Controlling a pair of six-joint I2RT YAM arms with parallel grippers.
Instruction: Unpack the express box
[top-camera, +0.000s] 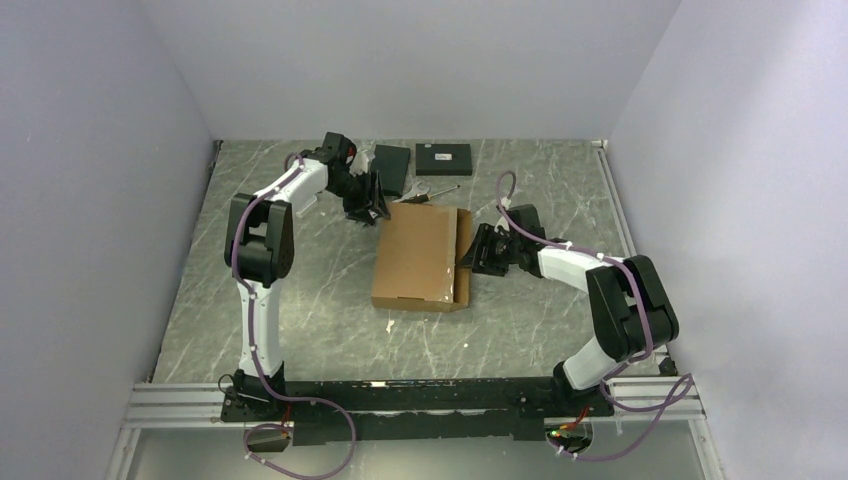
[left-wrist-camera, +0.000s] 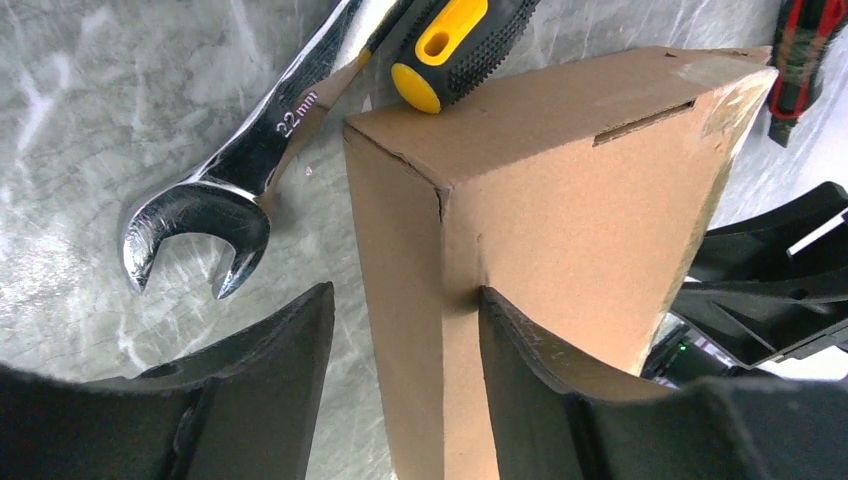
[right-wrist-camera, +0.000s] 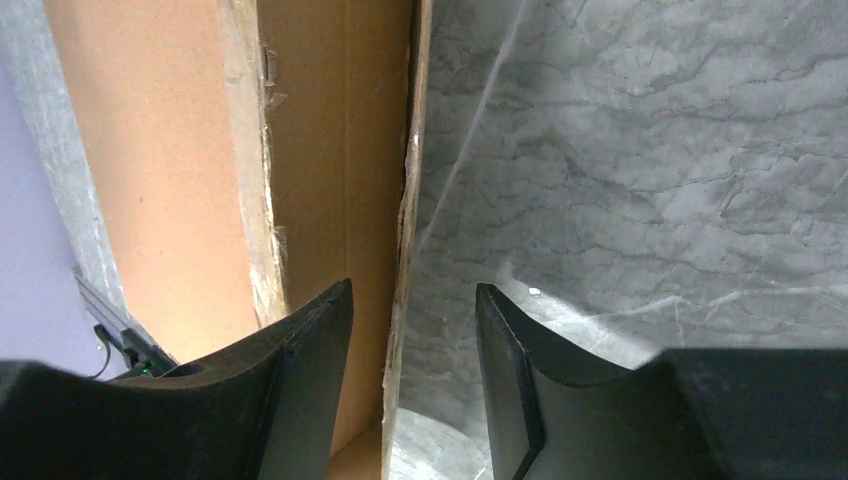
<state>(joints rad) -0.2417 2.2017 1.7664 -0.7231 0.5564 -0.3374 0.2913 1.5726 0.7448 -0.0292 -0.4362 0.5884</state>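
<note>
The express box (top-camera: 420, 258) lies flat on the tabletop (top-camera: 300, 300) between the two arms, about midway across. Its long axis runs roughly away from you, from the near edge toward the back wall, with a slight skew. Both tools are at the box, but on different parts of it. Your left tool (top-camera: 372, 208) sits at the far-left corner with its jaws apart, straddling the corner's vertical edge. In the left wrist view one finger (left-wrist-camera: 540, 390) touches the cardboard face, while the other stands off over bare tabletop. Your right tool (top-camera: 474, 252) is on the long right side, and that is the relation that matters. Its jaws are apart too, and the thin upright side wall (right-wrist-camera: 405, 230) runs straight up between them, one finger on the inner side and one outside — nothing is pinched yet. I judge the right tool the better placed to start the opening, because the wall already lies in its gap and parallel to its fingers. Closing there and pulling away from the box's long axis should work, while the left tool braces the far corner. Mind the wrench (left-wrist-camera: 215, 190) and the screwdriver (left-wrist-camera: 455, 45) — both lie just beyond that corner.
</note>
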